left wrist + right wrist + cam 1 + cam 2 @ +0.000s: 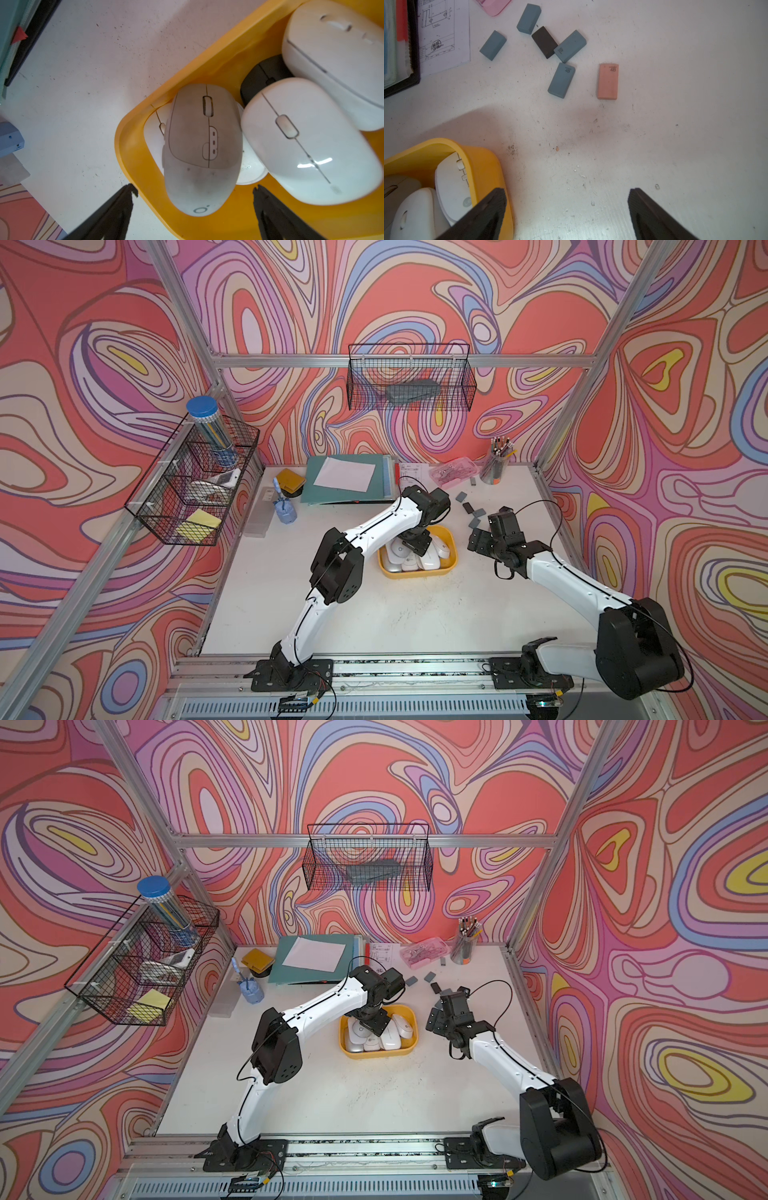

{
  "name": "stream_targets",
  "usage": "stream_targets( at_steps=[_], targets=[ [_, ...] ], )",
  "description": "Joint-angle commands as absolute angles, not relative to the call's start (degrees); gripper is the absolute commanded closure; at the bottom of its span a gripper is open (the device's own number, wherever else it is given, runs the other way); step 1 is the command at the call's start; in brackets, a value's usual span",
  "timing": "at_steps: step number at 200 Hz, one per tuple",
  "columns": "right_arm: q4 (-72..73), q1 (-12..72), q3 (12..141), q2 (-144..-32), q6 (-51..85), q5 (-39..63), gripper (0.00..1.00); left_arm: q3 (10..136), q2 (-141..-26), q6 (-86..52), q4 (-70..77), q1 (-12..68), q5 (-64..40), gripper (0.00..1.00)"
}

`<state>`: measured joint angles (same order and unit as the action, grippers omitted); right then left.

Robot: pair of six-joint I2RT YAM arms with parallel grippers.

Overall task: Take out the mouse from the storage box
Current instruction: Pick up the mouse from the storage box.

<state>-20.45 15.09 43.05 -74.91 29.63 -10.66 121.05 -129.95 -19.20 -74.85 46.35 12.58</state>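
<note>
Tabletop [332, 614], white and scuffed, beneath everything. Left arm [374, 526] stretched from the near rail to a spot over the storage box [415, 573], wrist pointing down into it. Right arm [573, 576] bent in from the other side, ending just beside the box's right wall, over bare table. Storage box shallow, yellow and round-cornered, near the middle of the table and under the left wrist and left of the right wrist in both top views; crowded with mice, some stacked on others. Biggest in the left wrist view, a white mouse [336, 52] against one wall, then a glossy white mouse [307, 145], then the greyish mouse [199, 155] with a ring logo at its tail, lying on top of a flatter white mouse [152, 135]; a black mouse [261, 79] half buried among them. Left gripper [194, 187] spread wide and holding nothing, one finger [112, 216] over the box's rim, its mate inside the box, the greyish mouse's tail end between them; contact with it not discernible. Right gripper [566, 190] likewise wide apart and empty, only bare table between its fingers, one finger [488, 214] crossing in front of the box's corner. Toward the back of the table, small erasers scattered: several blue-grey erasers [561, 80], a pink eraser [608, 81], a black eraser [544, 42].
</note>
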Motion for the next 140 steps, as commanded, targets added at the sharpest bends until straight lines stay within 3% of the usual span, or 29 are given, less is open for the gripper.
stream_targets(
  at_steps=[1, 63, 112, 140],
  targets=[
    [-21.1, 15.2, 43.4, -75.3, 30.0, -10.9, 0.06, 120.3, -132.3, -16.9, -76.4, 46.3, 9.7, 0.07],
    [-20.8, 15.2, 43.3, -75.9, 30.3, -10.8, 0.06, 121.2, -134.2, -16.3, -75.7, 46.3, 10.0, 0.12],
    [-20.5, 15.2, 43.2, -76.0, 30.4, -10.6, 0.08, 121.9, -135.4, -17.0, -76.2, 46.3, 12.8, 0.31],
    [-20.3, 15.2, 43.1, -76.0, 30.4, -10.3, 0.09, 121.6, -134.7, -17.8, -76.4, 46.3, 13.9, 0.54]
  ],
)
